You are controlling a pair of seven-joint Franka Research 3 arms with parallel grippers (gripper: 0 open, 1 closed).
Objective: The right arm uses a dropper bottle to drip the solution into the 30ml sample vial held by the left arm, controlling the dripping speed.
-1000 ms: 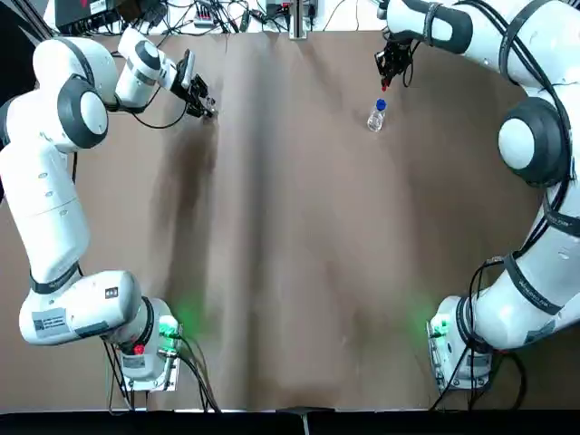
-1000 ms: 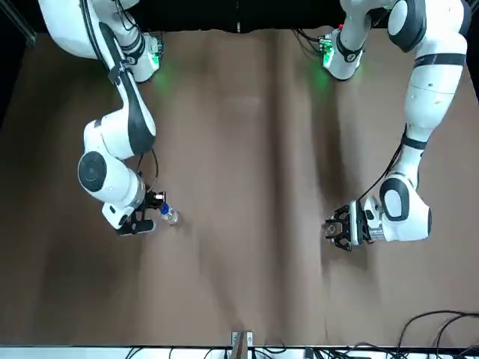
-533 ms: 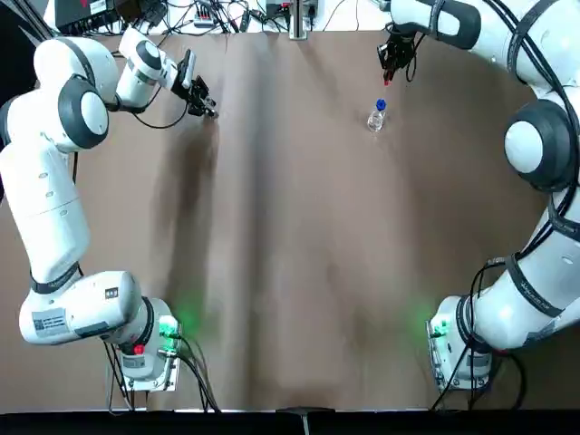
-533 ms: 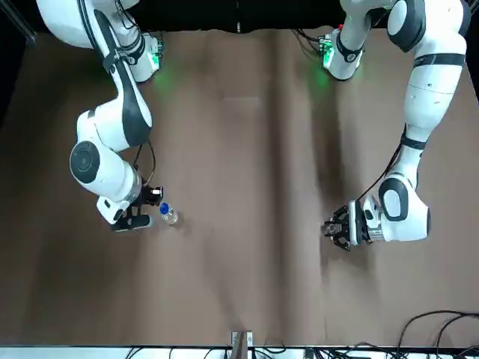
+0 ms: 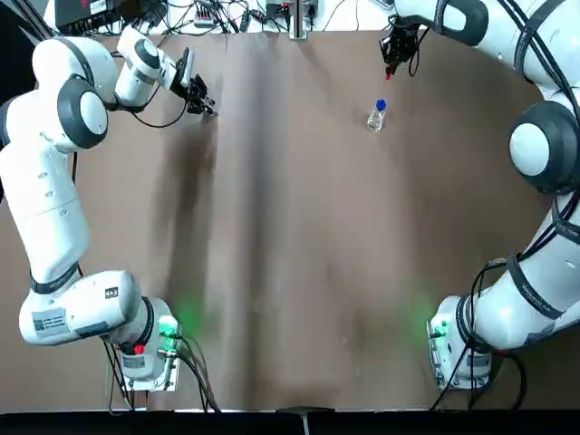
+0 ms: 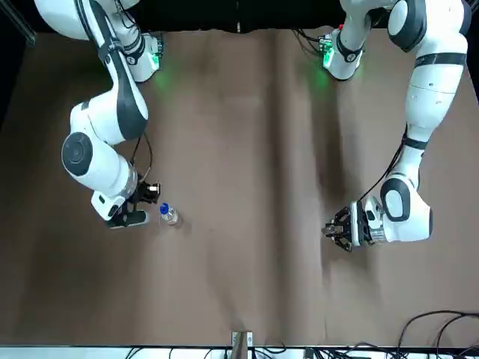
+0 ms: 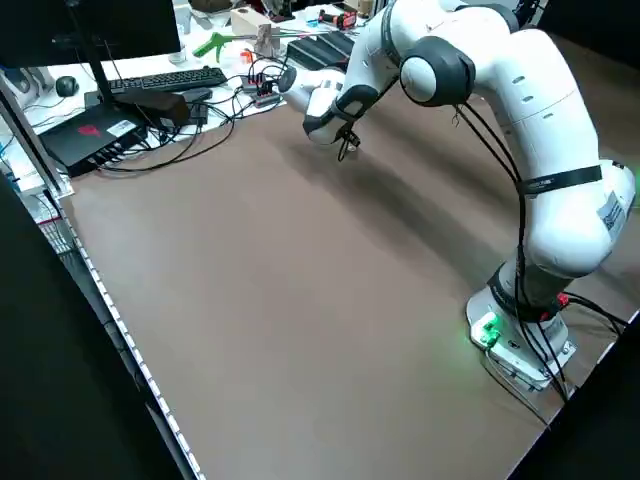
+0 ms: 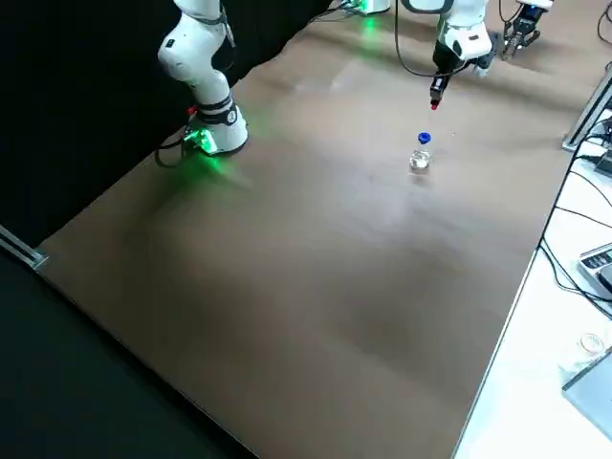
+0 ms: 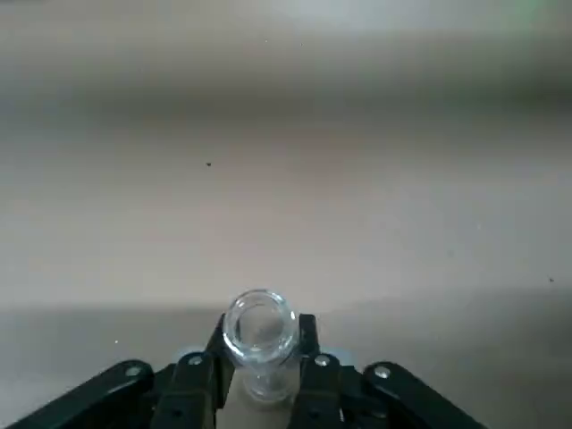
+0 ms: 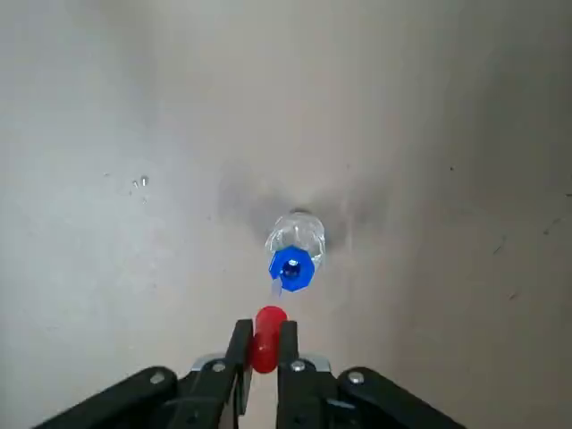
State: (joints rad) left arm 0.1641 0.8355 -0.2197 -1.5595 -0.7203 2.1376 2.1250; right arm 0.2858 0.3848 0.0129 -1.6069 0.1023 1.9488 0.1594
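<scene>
**A:** Bottle first. Dropper bottle (image 5: 376,117) stands upright on the brown table (image 5: 299,254), far right part, clear body with blue neck collar on top. Nothing touches it.

**B:** And the dropper itself?

**A:** Out of the bottle. Right gripper (image 10: 264,350) has its two fingers closed on the red dropper bulb (image 10: 267,334); a thin glass stem runs from the bulb toward the blue collar, seen in the right wrist view. Overhead, right gripper (image 5: 391,56) hangs beyond the bottle, toward the table's far edge, apart from it. Whether the stem's tip is clear of the bottle mouth, cannot tell.

**B:** Any solution visible?

**A:** Clear bottle body shows a pale glint only; liquid level not readable.

**B:** Left side?

**A:** Left gripper (image 9: 259,380) grips the 30ml sample vial (image 9: 259,332) between its fingers, held around the lower body, open mouth facing the wrist camera. Vial looks colourless, and I cannot tell whether anything is inside. Overhead, left gripper (image 5: 201,97) sits at the far left part of the table, low over the surface, well apart from the bottle and from the right gripper.

**B:** Front view agrees?

**A:** Yes. Bottle (image 6: 169,215) just beside the right gripper (image 6: 142,198); left gripper (image 6: 337,229) well across the table. Cables and a keyboard (image 7: 165,81) lie on the bench past the far edge.
</scene>
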